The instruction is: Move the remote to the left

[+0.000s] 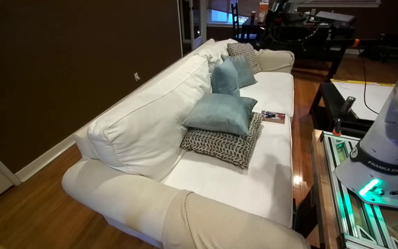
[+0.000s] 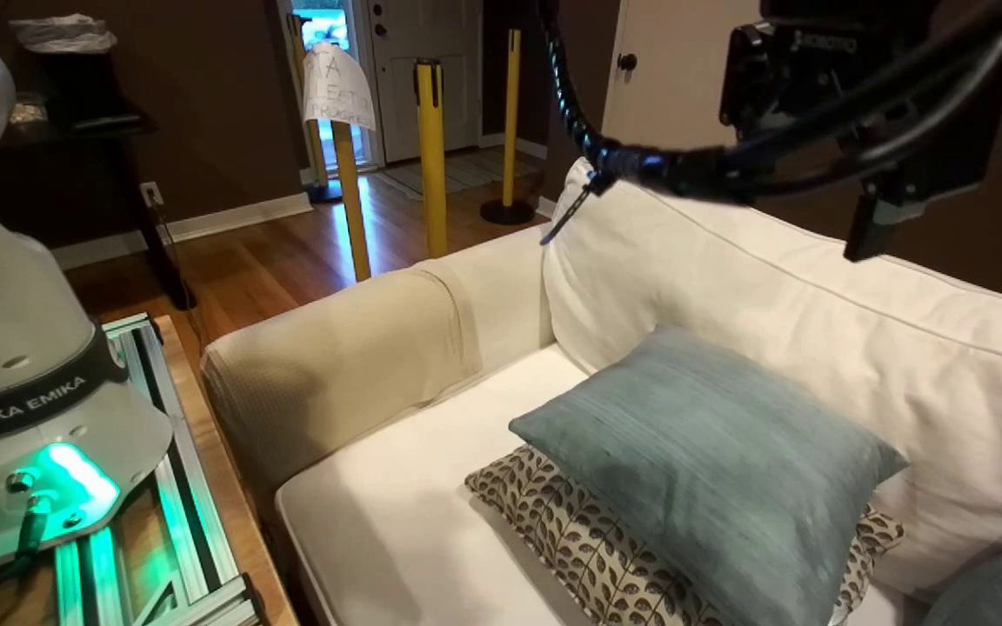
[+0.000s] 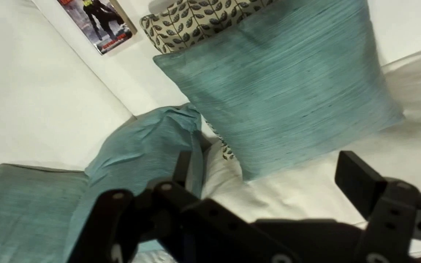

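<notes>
Dim brown wall [image 1: 81, 62], glare on floor [image 1: 297, 180], green base light [image 1: 369, 186], hand [image 3: 270, 173] seemingly out of focus.

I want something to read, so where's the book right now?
The book is at the upper left of the wrist view, lying on the white couch just left of the leaf-patterned pillow.

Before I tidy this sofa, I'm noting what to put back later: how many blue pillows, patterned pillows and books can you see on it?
Blue pillows: 3
Patterned pillows: 2
Book: 1
Total: 6
</notes>
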Controlling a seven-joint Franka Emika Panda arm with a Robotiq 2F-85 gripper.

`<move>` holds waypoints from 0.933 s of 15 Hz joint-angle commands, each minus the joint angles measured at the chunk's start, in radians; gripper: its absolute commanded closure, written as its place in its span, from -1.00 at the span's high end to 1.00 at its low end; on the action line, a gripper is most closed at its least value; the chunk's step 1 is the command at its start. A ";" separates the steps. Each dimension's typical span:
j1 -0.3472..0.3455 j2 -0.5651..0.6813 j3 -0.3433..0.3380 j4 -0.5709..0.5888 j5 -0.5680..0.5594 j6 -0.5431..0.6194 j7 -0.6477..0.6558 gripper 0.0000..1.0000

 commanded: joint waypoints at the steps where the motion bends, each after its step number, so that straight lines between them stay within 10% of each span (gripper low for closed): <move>1: -0.037 0.017 0.015 0.013 0.010 -0.002 0.009 1.00; 14: -0.080 0.276 0.023 0.203 0.180 -0.008 0.102 1.00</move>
